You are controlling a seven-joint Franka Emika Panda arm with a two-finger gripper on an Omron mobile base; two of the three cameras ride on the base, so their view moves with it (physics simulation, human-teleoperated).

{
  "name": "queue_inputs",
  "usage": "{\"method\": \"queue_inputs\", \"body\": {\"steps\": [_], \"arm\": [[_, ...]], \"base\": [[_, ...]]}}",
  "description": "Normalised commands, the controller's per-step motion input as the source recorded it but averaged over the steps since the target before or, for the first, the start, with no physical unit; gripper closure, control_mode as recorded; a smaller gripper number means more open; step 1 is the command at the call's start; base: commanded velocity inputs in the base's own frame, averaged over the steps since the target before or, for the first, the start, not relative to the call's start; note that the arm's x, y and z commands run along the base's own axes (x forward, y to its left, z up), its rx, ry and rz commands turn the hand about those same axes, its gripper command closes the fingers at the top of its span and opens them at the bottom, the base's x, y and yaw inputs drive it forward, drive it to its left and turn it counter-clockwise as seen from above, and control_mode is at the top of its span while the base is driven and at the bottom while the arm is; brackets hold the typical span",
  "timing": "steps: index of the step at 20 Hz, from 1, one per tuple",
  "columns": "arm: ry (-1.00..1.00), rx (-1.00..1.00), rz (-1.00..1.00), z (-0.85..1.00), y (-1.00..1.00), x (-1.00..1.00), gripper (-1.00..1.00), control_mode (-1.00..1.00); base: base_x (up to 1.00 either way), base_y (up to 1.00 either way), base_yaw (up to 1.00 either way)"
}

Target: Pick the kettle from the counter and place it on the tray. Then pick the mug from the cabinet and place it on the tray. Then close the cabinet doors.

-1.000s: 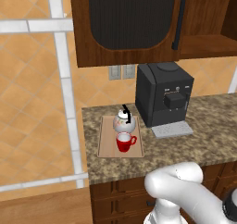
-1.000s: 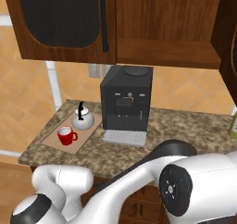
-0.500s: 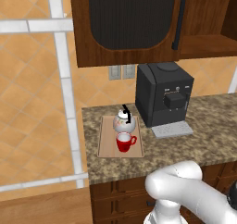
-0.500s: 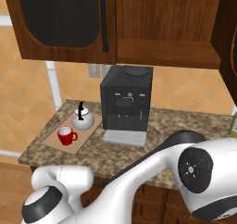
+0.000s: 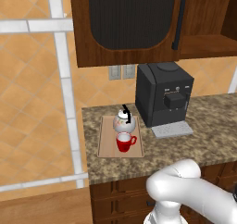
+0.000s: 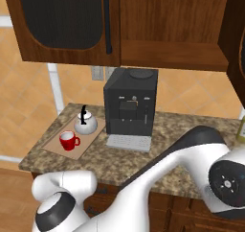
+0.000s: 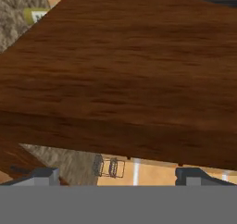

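Kettle (image 5: 124, 121) and mug (image 5: 124, 142) both stand on the tray (image 5: 107, 144), left of centre in the left base view; the kettle is at the tray's far end, the red mug just in front of it, handle toward the right. Around the tray lies the counter (image 5: 203, 135). To the right stands a black coffee machine (image 5: 163, 94) with its grey drip grate (image 5: 171, 130) in front. Above, one of the cabinet doors (image 5: 132, 21) covers the left half of the cabinet (image 6: 167, 34); further right its inside shows. In the hand view the gripper (image 7: 118, 176) has its fingers (image 7: 44, 174) spread wide, pinching nothing, facing brown wood.
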Motion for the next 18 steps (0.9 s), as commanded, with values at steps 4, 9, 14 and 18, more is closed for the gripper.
{"method": "queue_inputs", "body": {"steps": [4, 9, 14, 18], "arm": [[0.05, 0.00, 0.17, 0.00, -0.13, 0.13, -1.00, -1.00], [0.07, 0.00, 0.15, 0.00, 0.08, 0.00, -1.00, -1.00], [0.08, 0.00, 0.16, 0.00, 0.20, 0.00, -1.00, -1.00], [0.13, 0.00, 0.18, 0.00, 0.18, 0.13, -1.00, -1.00]], "base": [[0.00, 0.00, 0.00], [0.00, 0.00, 0.00], [0.00, 0.00, 0.00], [0.00, 0.00, 0.00]]}}
